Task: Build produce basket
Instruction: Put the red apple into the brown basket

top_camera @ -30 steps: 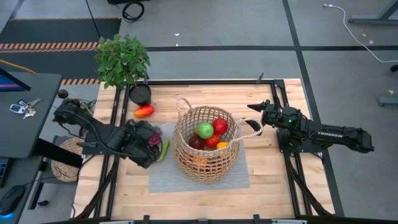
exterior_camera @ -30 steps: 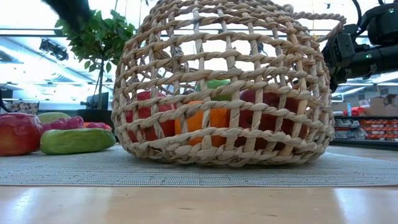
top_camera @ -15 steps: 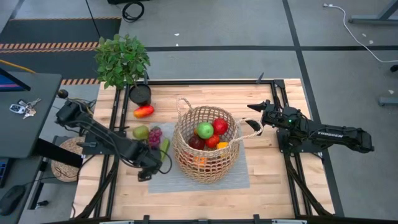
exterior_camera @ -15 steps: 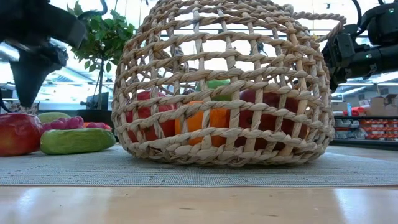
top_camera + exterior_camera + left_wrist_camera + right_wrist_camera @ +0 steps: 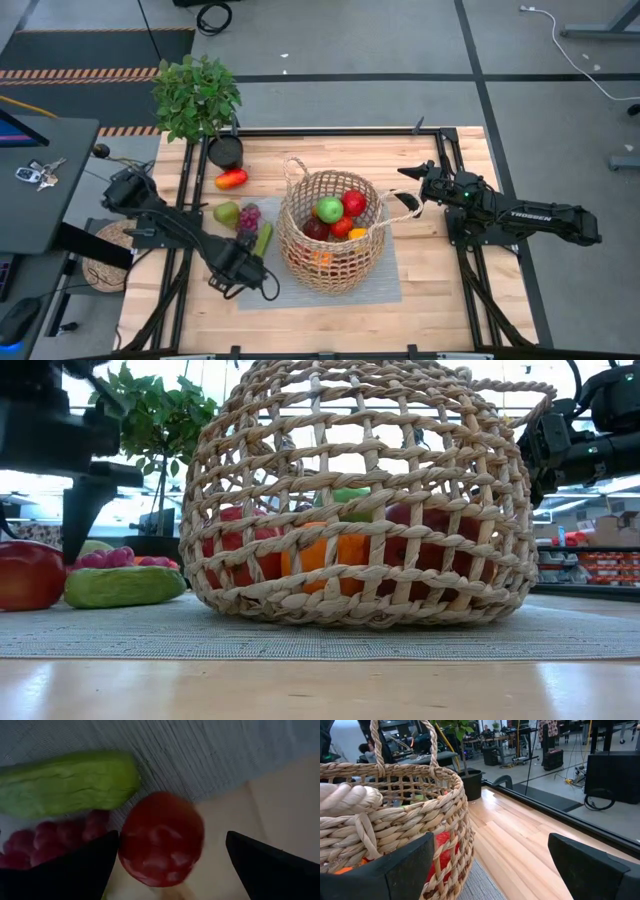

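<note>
Your high view looks straight down on the whole table, both arms in frame. Your low view sits at table-top height, pressed close to the basket (image 5: 360, 495), facing the room behind. Left wrist camera stares down, very near, at a red apple (image 5: 161, 845) and the cucumber (image 5: 67, 782). Right wrist camera looks level past the basket's rim into the room. All views but the left wrist one show the basket.

Basket (image 5: 330, 232) sits mid-frame on a mat (image 5: 385, 285), fruit inside; cucumber (image 5: 263, 238), grapes (image 5: 249, 216) and pear (image 5: 226, 213) lie left of it.
</note>
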